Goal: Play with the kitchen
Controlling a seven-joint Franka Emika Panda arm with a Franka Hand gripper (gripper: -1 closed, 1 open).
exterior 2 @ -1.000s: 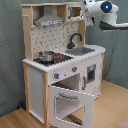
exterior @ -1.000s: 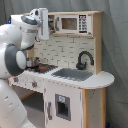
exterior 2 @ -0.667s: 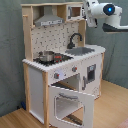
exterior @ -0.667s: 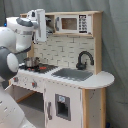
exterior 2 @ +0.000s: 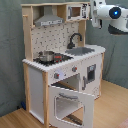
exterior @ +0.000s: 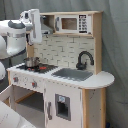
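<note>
Standing on a pale wooden floor (exterior 2: 112, 112) before a grey curtain (exterior: 115, 45), the kitchen (exterior: 65, 75) fills the middle of both exterior views (exterior 2: 62, 65). Its oven door (exterior 2: 70, 102) hangs open, swung out sideways, in the second exterior view. On the stove (exterior 2: 50, 58) sits a small metal pot (exterior 2: 46, 56), which shows in the first exterior view at the stove's back corner (exterior: 31, 62). Beside the stove lies the sink (exterior: 72, 74), with the black faucet (exterior: 84, 59) arching over it against the dotted backboard (exterior: 57, 50). Above, a grey hood (exterior 2: 49, 21) sits next to a toy microwave (exterior: 72, 23).

The white robot arm (exterior: 17, 35) reaches in from the first exterior view's left, its end held high near the upper shelf, close to the hood side of the kitchen. In the second exterior view the arm's wrist (exterior 2: 112, 14) appears at the top right, level with the microwave. The gripper (exterior: 35, 25) hangs beside the top of the kitchen; the jaws are open, and nothing is seen held in them.
</note>
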